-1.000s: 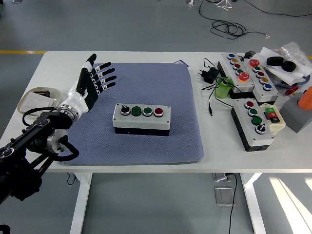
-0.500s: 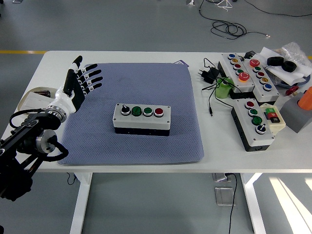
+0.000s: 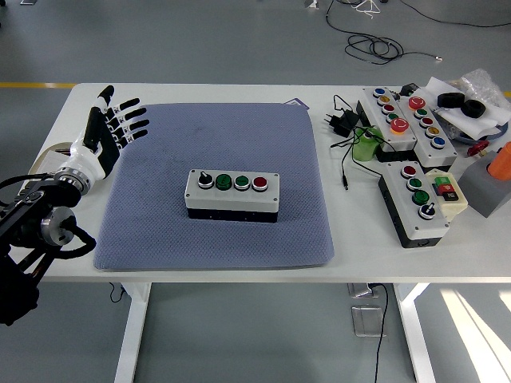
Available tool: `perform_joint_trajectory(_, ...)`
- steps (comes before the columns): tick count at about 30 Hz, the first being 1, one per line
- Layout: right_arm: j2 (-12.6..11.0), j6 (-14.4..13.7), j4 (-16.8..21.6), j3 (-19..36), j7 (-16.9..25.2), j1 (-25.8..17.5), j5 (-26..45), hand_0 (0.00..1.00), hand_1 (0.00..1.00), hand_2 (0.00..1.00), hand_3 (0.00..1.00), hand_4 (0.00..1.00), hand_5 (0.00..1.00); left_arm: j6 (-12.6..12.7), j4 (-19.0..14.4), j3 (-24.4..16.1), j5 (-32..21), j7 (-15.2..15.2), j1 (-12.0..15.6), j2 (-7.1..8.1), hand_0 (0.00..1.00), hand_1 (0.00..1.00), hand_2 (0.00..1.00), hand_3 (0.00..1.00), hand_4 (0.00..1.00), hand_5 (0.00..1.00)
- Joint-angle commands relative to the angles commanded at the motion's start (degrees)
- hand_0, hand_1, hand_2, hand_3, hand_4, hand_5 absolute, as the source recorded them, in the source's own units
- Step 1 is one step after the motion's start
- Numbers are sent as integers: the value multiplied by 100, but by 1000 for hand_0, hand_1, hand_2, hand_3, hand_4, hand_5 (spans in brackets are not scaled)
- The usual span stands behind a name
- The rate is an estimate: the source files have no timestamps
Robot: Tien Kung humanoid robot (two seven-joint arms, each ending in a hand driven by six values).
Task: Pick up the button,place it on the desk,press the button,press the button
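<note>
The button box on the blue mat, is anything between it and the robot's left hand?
Nothing visible. The left hand hovers open over the mat's far left corner, and only bare mat lies between it and the button box at the mat's middle.

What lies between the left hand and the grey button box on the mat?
Only bare blue mat lies between the left hand and the button box; the head view shows this.
</note>
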Motion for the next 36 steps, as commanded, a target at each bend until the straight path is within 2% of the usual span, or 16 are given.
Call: perform_joint_trajectory(36, -2, 12, 0, -20, -16, 34, -26, 787, 797, 817, 751, 412, 479, 41, 54, -77, -99, 9, -37, -23, 736, 725, 767, 766, 696, 998)
